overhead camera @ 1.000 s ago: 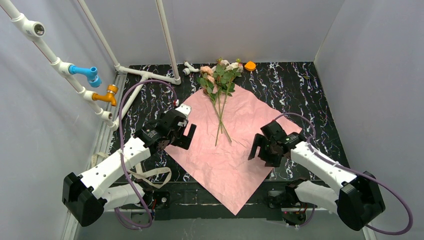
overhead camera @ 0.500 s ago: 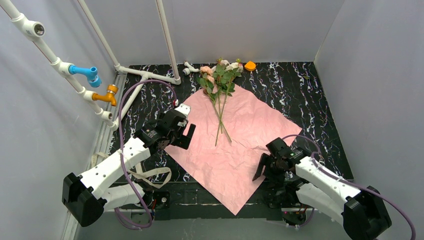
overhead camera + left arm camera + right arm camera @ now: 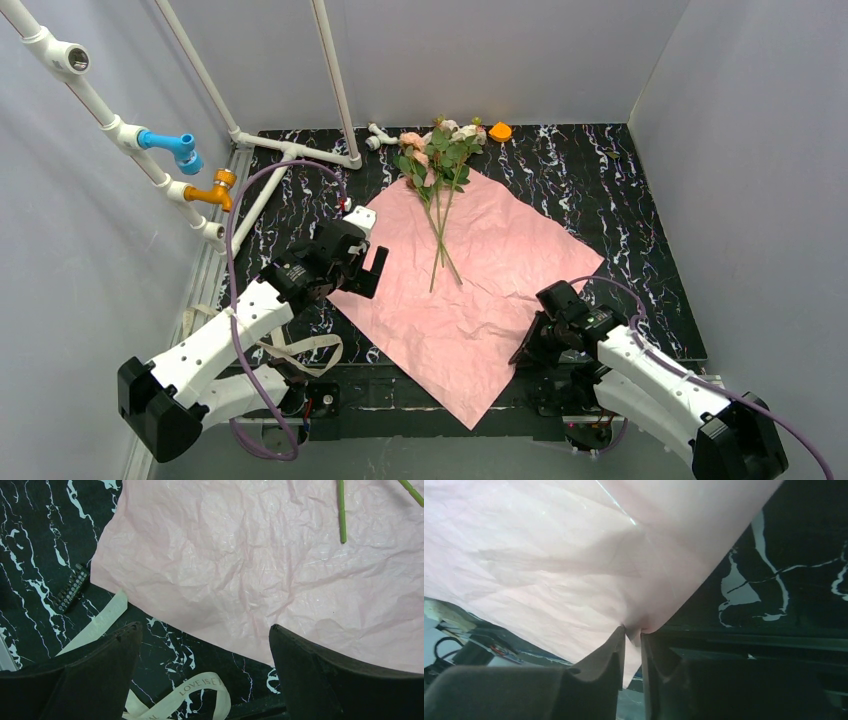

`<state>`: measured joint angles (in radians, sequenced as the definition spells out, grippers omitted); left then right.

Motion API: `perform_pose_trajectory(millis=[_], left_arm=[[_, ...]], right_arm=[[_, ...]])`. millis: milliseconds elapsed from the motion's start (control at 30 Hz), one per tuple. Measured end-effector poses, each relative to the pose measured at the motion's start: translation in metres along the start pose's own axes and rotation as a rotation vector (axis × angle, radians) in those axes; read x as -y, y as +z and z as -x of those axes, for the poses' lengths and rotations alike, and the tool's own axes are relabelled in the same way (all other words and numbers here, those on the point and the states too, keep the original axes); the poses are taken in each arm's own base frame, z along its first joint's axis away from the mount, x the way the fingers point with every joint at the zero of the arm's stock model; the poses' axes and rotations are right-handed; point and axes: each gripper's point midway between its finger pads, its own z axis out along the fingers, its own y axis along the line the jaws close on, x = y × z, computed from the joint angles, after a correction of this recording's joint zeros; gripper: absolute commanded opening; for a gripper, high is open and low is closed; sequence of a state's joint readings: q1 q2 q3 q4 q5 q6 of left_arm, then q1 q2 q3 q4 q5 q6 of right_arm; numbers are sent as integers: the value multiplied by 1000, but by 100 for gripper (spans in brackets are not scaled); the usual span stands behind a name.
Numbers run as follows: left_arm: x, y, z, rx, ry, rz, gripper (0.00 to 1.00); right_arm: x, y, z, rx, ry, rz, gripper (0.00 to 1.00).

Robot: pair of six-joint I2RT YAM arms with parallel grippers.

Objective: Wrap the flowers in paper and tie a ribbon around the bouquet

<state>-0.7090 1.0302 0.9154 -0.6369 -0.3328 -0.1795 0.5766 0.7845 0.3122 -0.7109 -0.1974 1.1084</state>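
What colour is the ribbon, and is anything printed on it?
Cream ribbon, with small darker lettering that starts LOVE; clearest in the left wrist view.

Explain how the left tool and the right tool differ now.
The left tool stands wide open and holds nothing; the right tool is nearly closed, pinching an edge of the large crinkled salmon-pink paper sheet. The left tool hovers by the sheet's left edge, near the limp cream fabric ribbon; the right tool is at the sheet's near right edge. Both have black fingers.
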Motion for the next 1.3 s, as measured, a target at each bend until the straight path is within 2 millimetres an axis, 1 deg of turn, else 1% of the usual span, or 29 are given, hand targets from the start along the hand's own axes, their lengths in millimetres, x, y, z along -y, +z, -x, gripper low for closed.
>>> perform_pose_trajectory(millis=[67, 100, 167, 200, 400, 500, 600, 667, 767, 900, 1033, 1100, 1167, 1233, 1300], left_arm=[[0, 0, 0, 2, -1, 0, 98], [0, -1, 0, 3, -1, -1, 98], [0, -2, 1, 7, -3, -4, 98], [0, -2, 1, 9, -3, -6, 98], [3, -4, 0, -7, -8, -24, 98], [9, -9, 6, -17, -34, -48, 98], [18, -16, 8, -29, -61, -97, 98], [26, -20, 4, -48, -65, -128, 98], [37, -25, -2, -56, -23, -153, 98], [50, -32, -2, 39, 146, -169, 98], [64, -31, -9, 168, 411, -197, 98], [76, -32, -20, 232, 579, -245, 98], [90, -37, -33, 304, 741, -323, 98], [101, -44, -39, 375, 835, -390, 98], [113, -56, -40, 452, 893, -449, 98]], right_arm=[[-2, -1, 1, 5, -2, 7, 15], [-3, -2, 2, 10, -1, 12, 9], [-9, -7, 4, 25, -7, 27, 4], [-15, -11, 7, 37, -10, 42, 1], [-30, -21, 14, 74, -10, 76, 1], [-40, -26, 20, 102, 7, 101, 1], [-52, -32, 27, 135, 27, 142, 1], [-61, -37, 30, 150, 39, 169, 1], [-71, -45, 35, 170, 51, 196, 1], [-82, -54, 39, 189, 67, 221, 1], [-81, -55, 38, 184, 100, 212, 1], [-79, -56, 37, 181, 124, 206, 1], [-80, -59, 36, 182, 149, 222, 1], [-81, -63, 35, 185, 168, 239, 1], [-83, -66, 35, 187, 186, 257, 1]])
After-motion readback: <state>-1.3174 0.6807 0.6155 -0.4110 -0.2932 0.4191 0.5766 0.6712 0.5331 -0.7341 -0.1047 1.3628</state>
